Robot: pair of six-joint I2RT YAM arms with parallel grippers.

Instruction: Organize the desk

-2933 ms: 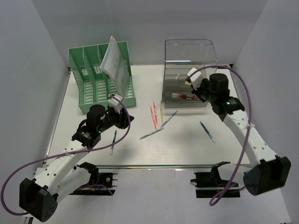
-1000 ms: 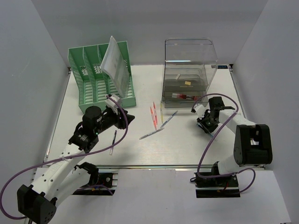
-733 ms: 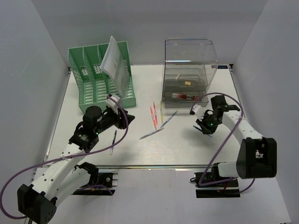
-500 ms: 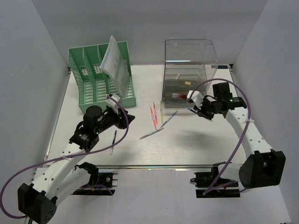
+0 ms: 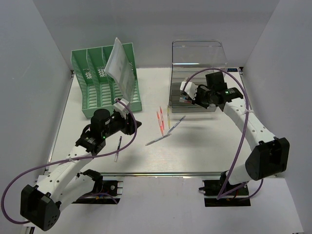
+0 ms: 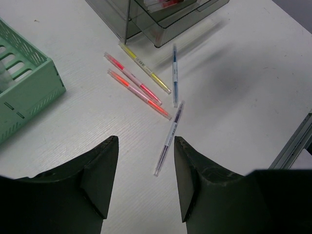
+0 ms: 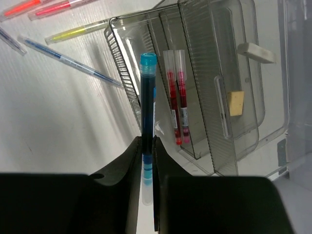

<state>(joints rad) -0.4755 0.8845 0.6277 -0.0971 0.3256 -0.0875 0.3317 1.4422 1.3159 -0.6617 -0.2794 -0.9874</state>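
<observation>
Clearing the desk surface (image 5: 195, 151), which spreads beneath both arms: your left gripper (image 6: 145, 146) hovers jaws open above loose pens (image 6: 141, 90), your right gripper (image 7: 146, 148) pinches a blue pen (image 7: 147, 92) in closed jaws at the clear drawer box (image 5: 197, 58), so next you likely lower and release it into the open tray (image 7: 202, 58).

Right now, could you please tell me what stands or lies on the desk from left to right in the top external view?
Green slotted plastic file rack → pair of slim pink highlighters → clear plastic drawer box.
</observation>
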